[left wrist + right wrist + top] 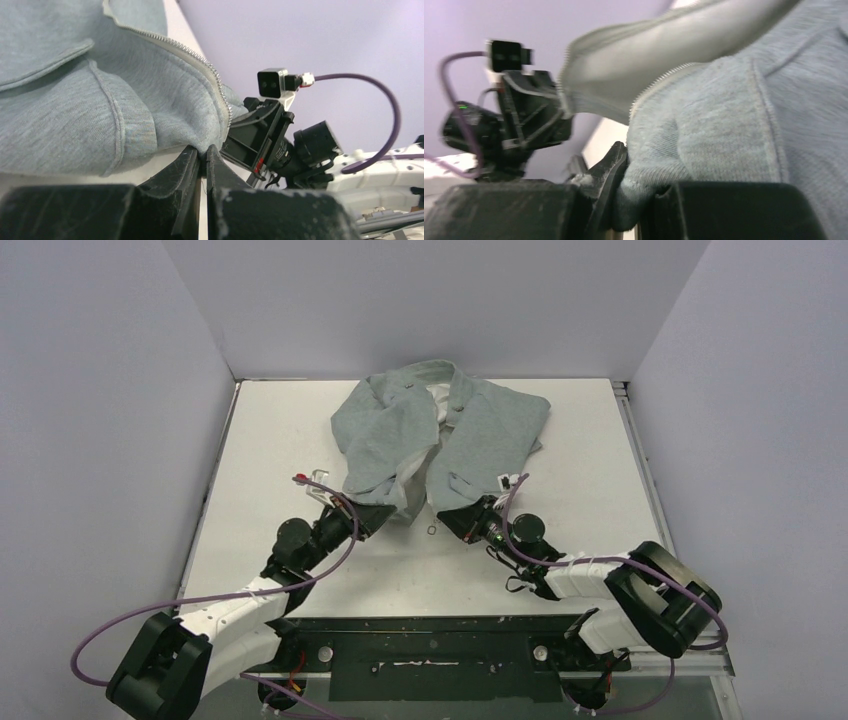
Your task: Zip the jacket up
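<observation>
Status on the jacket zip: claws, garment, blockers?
Left claw shut on jacket hem corner. Right claw shut on opposite corner. Zipper open, panels apart. No blocker seen between them.

A white table (600, 460) fills the scene, boxed in by a pale lavender left wall (100, 440), far wall (430, 300) and right wall (760, 440). A scuffed dark plate (430, 660) spans its near edge. A tiny ring (430, 531) lies near the middle.

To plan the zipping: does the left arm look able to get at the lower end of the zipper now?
Probably yes: the left gripper is shut on the jacket right at the lower end of the zipper, with nothing between.
</observation>
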Motion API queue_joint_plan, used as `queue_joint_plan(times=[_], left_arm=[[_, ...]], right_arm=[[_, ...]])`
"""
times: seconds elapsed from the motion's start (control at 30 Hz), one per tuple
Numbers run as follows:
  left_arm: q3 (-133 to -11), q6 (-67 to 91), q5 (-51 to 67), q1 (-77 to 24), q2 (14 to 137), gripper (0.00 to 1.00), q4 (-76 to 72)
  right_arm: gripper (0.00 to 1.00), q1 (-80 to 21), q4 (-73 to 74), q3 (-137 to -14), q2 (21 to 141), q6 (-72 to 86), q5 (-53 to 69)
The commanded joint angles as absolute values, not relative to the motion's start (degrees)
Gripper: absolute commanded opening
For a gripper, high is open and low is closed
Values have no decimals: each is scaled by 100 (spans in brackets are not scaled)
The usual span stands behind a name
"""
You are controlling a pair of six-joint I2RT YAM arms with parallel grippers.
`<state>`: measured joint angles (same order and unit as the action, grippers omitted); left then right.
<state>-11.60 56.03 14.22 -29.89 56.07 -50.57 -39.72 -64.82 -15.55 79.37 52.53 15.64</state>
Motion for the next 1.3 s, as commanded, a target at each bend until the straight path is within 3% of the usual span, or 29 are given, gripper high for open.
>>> queue_joint_plan(times=[0.0, 0.1, 0.37, 0.8, 1.27], left_arm=[[-1568, 5564, 1165, -2997, 5433, 0, -6075], [-1697, 5513, 1000, -3002, 5391, 0, -6333], [-2171, 5365, 932, -2988, 5455, 0, -6373], [-2723, 5708, 868, -2990, 5675, 0, -7237], [-3182, 5846, 890, -3098, 6550, 0, -8975]], right_arm=[[6, -3935, -9241, -1657, 8178, 5857, 2293], [7, -3927, -10161, -1739, 8430, 5665, 2450], [5, -3723, -9971, -2619, 8213, 4449, 3302], [0, -3349, -10195, -4446, 8450, 5439, 3604], [0, -3401, -10187, -4764, 8084, 5794, 3073]])
